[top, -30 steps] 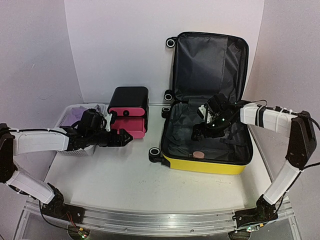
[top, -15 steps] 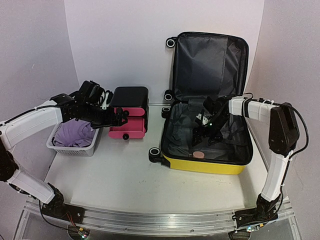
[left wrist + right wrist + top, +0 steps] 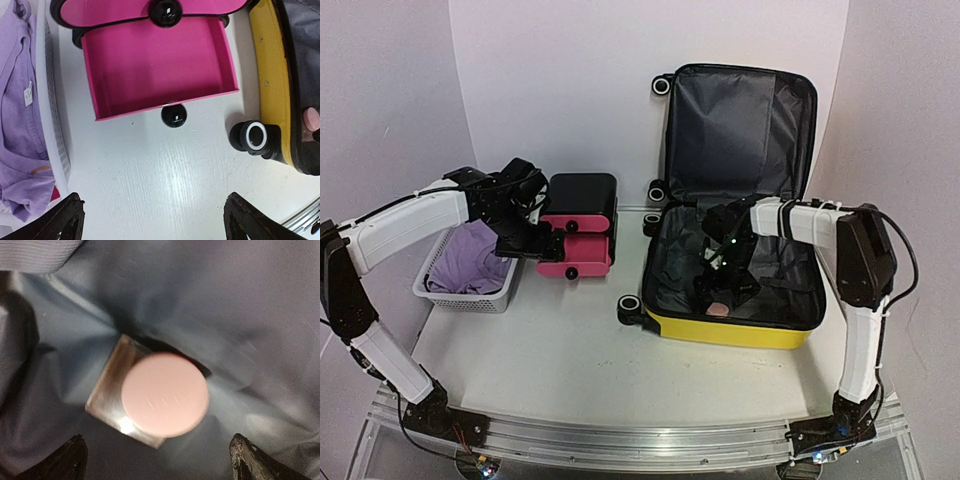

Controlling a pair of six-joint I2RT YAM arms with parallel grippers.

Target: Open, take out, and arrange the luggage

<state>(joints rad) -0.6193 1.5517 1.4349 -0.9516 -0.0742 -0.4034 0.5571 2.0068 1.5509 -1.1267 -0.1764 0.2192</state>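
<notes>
On table: yellow luggage (image 3: 730, 328), lid upright

Straight ahead of the left jaws a pink drawer (image 3: 157, 65) stands pulled out of its black box (image 3: 579, 192), its knob (image 3: 173, 116) nearest. To their left, a white mesh basket (image 3: 51, 105) holds purple cloth (image 3: 20, 100) on the white worktop (image 3: 165, 182). Centred ahead of the right jaws lies a pink-lidded jar (image 3: 165, 394).

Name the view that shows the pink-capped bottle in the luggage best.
Right wrist: the pink-capped bottle fills the middle, round cap over a clear squarish body, lying in the luggage. Top external shows only a small pink spot; left wrist, just its cap at the frame edge.
</notes>
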